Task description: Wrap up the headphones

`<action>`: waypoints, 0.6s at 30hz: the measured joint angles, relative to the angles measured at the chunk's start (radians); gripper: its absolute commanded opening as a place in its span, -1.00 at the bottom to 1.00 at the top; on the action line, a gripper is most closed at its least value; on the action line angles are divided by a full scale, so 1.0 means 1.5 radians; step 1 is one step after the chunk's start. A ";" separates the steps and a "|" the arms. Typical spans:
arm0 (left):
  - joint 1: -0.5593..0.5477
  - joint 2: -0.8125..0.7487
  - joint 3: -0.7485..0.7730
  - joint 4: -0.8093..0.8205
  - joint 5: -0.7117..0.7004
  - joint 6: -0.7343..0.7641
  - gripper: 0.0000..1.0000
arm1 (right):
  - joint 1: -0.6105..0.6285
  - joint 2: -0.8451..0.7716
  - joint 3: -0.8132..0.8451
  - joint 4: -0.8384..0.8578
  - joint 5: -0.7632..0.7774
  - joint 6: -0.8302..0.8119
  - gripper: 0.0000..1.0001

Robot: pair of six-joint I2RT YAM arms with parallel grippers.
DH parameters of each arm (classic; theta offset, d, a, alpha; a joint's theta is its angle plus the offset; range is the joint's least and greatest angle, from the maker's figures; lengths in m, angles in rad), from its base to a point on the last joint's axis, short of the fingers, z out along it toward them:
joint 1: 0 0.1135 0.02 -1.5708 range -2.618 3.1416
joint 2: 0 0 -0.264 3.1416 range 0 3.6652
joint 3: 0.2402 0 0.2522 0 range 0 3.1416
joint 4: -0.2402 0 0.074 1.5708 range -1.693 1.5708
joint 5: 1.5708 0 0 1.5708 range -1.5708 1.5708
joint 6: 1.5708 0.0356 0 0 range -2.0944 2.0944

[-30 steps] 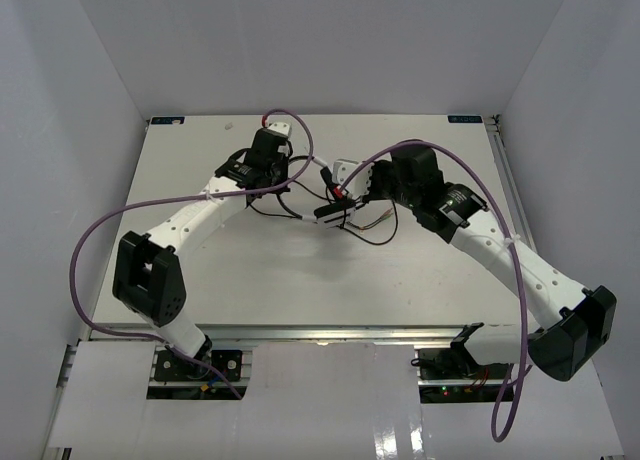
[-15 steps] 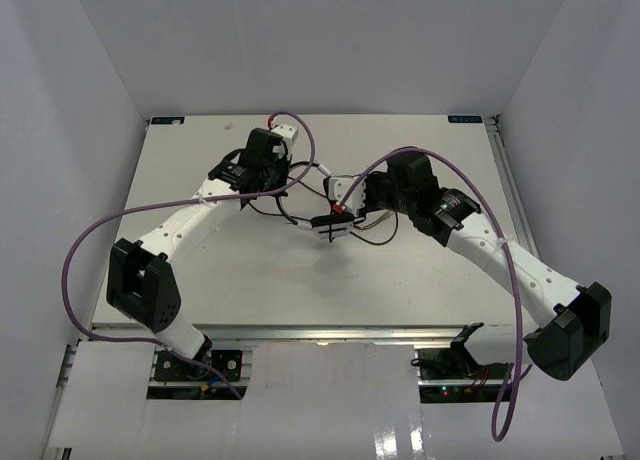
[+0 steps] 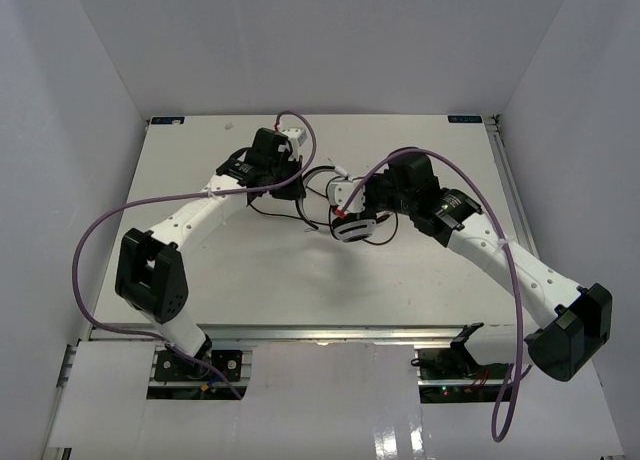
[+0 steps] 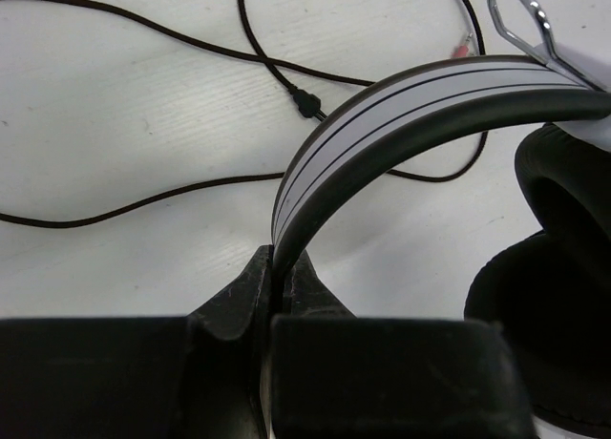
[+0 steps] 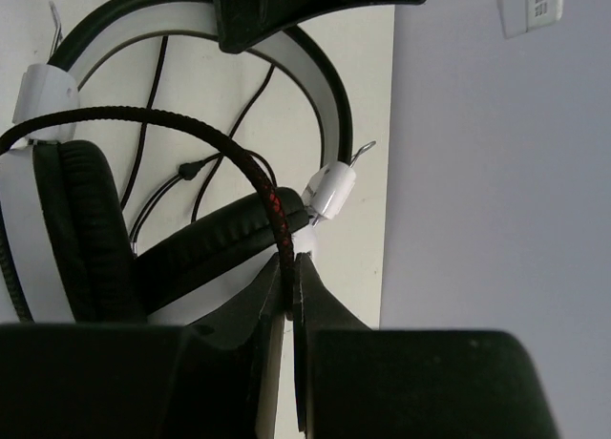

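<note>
White-and-black over-ear headphones point(image 5: 81, 229) with padded black cups, curved headband point(image 4: 401, 105) pinched in closed left gripper point(image 4: 277, 272), thin dark braided cord point(image 5: 256, 175) clamped by right gripper point(image 5: 289, 272)

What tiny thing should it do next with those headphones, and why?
Probably swing the right fingers, which pinch the cord, around the ear cups for one loop. The left fingers grip the headband and steady it, and much of the cord lies loose on the table.

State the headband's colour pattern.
The headband is white with thin black lines and a black underside; left wrist view shows it best.
</note>
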 measured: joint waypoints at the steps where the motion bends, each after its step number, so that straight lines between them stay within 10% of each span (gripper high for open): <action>1: 0.000 0.005 0.000 0.000 0.009 -0.004 -1.00 | 0.000 0.000 -0.001 0.000 0.001 -0.002 -0.85; 18: 0.000 -0.024 -0.054 0.003 0.128 0.043 -1.00 | -0.057 0.000 -0.001 0.023 0.016 0.012 -0.85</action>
